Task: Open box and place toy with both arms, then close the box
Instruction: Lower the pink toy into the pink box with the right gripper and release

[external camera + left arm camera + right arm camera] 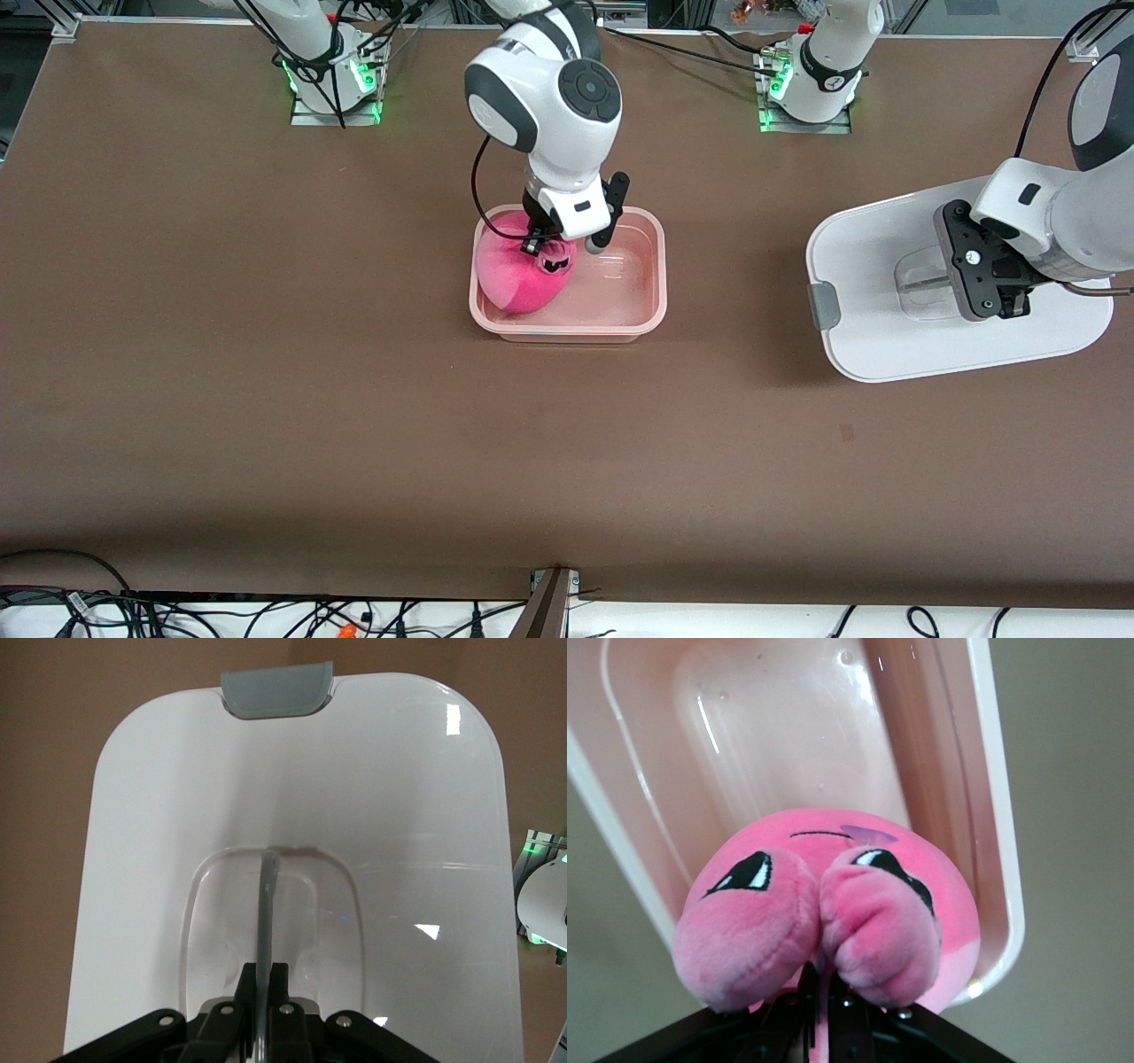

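The pink tub of the box (651,283) stands open in the middle of the table. My right gripper (542,251) is shut on the hot-pink plush toy (523,276) and holds it over the tub's end toward the right arm, the toy partly inside. In the right wrist view the toy (833,904) bulges round the pinched fingers, with the tub (992,815) under it. My left gripper (992,288) is shut on the clear handle (268,904) of the white lid (877,301), toward the left arm's end of the table. The lid's grey clip (276,689) shows.
The brown table (354,425) spreads round the tub. The arm bases (337,80) stand along the edge farthest from the front camera. Cables (266,616) lie past the table's nearest edge.
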Available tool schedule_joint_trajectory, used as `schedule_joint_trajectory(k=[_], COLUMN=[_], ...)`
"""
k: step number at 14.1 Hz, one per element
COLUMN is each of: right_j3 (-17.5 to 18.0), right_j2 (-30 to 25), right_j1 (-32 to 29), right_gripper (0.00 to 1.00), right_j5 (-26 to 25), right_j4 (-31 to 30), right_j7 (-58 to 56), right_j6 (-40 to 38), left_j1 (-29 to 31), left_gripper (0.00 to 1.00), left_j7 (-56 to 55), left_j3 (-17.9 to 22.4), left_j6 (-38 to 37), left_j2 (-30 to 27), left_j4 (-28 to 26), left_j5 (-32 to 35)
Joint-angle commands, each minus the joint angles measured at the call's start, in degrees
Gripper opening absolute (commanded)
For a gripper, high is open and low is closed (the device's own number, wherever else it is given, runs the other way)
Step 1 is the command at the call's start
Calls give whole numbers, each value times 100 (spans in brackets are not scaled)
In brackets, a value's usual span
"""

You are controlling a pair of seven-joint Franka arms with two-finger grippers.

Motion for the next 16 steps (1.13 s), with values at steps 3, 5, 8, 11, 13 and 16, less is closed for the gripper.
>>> schedule_joint_trajectory(k=[3, 5, 8, 11, 13, 16], right_j3=[-47, -56, -47, -29, -38, -265], right_j2=[632, 809, 915, 889, 740, 126], right_j1=[198, 225, 286, 286, 225, 59], right_gripper=[2, 82, 100, 100, 100, 100], right_j5=[-346, -364, -356, -321, -233, 302], right_j4=[224, 215, 223, 224, 224, 215], right_j7=[520, 837, 1398, 1997, 2025, 2025], right_j6=[448, 808, 1492, 1996, 1927, 1349], left_j1=[76, 68, 59, 50, 41, 32], left_gripper=[0, 0, 0, 0, 0, 0], left_j7=[126, 91, 64, 64, 55, 143], left_j3=[-54, -54, -54, -54, -54, -98], left_j6=[17, 17, 17, 17, 17, -18], left_j2=[8, 8, 8, 8, 8, -10], left_j4=[24, 24, 24, 24, 24, 24], left_j5=[-95, -95, -95, -95, -95, -199])
